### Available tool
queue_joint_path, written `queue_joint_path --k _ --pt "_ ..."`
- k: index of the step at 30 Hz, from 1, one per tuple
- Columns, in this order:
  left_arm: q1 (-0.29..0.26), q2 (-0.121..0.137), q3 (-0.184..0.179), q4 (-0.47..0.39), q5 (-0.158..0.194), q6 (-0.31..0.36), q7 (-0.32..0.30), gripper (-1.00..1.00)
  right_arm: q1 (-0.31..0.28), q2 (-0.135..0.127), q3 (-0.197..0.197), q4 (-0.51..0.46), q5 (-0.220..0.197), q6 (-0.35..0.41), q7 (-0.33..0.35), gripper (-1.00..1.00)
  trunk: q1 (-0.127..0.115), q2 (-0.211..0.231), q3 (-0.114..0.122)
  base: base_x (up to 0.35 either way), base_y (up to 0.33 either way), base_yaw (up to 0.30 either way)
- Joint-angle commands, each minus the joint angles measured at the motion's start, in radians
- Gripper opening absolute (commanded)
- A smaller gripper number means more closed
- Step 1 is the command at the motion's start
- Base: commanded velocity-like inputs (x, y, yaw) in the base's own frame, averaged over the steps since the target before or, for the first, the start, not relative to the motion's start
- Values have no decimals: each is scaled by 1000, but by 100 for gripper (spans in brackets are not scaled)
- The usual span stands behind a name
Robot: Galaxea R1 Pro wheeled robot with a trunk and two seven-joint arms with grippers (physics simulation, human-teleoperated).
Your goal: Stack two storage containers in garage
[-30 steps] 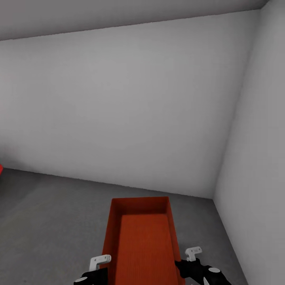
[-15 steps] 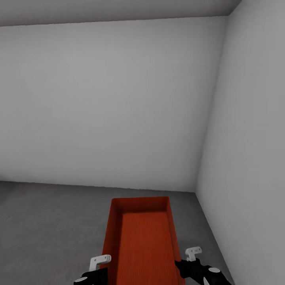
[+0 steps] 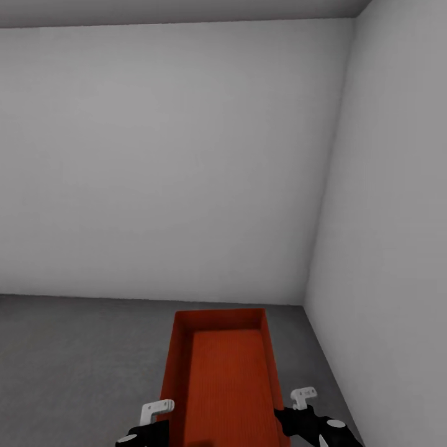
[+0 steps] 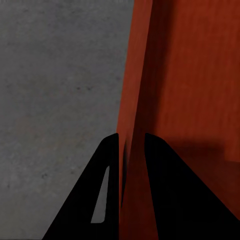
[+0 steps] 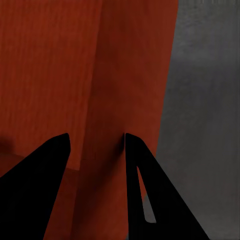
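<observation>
One orange-red lidless storage container [image 3: 225, 379] hangs low in the middle of the head view, long side pointing away from me, above the garage's dark grey concrete floor [image 3: 74, 354]. My left gripper [image 3: 162, 411] holds its left long wall and my right gripper [image 3: 297, 400] its right long wall. In the left wrist view the gripper [image 4: 131, 145] is partly open with the thin wall [image 4: 131, 75] between its black fingers. In the right wrist view the gripper [image 5: 95, 142] straddles the other wall [image 5: 130, 65], one finger inside the box and one outside.
A plain pale grey back wall [image 3: 161, 161] stands ahead and a side wall [image 3: 397, 217] close on the right; they meet in a corner just beyond the container's far right. Bare concrete stretches out to the left.
The camera has turned, so the room corner and floor line have shifted in the view, and a red patch at the far left edge has slid out. Container and grippers keep their places.
</observation>
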Motion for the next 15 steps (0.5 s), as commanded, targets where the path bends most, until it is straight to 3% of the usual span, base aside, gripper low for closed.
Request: queue_joint_path --k 1,15 --pt "0 -1 2 -3 -39 -71 18 -100 -1 1 -6 0 -38 6 47 -100 1 -1 -2 327 0 -1" --pt "0 -1 2 -3 -39 -71 20 -100 -1 1 -6 0 -38 6 47 -100 1 -1 -2 328 0 0"
